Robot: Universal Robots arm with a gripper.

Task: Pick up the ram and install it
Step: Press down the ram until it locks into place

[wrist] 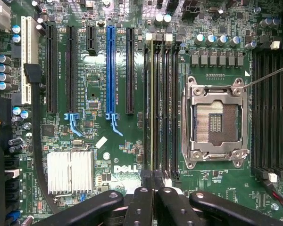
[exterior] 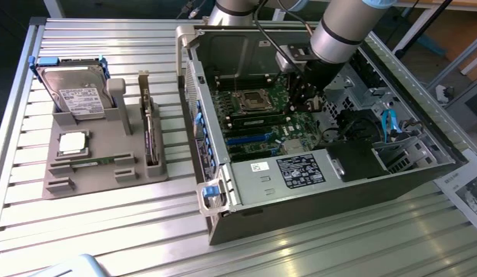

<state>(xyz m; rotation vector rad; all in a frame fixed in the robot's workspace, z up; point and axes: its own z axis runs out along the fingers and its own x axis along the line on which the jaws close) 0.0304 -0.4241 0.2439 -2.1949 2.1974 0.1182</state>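
Fingers [wrist: 140, 202] are pinched narrow on the ram [wrist: 153, 108]. It stands edge-up along one slot [wrist: 164, 108] next to the empty processor socket [wrist: 216, 121], inside the open computer case [exterior: 223, 190]. Can't tell if it's seated all the way. I'd keep it square to the slot and push straight down, evenly, no twisting, or it'll jam.

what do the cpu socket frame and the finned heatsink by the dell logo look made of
CPU socket frame: likely steel, bright bare finish; it glints silver and looks stamped from thin sheet. Finned heatsink: probably aluminium, pale matte silver, cut into fine parallel fins. Look alone cannot confirm either.
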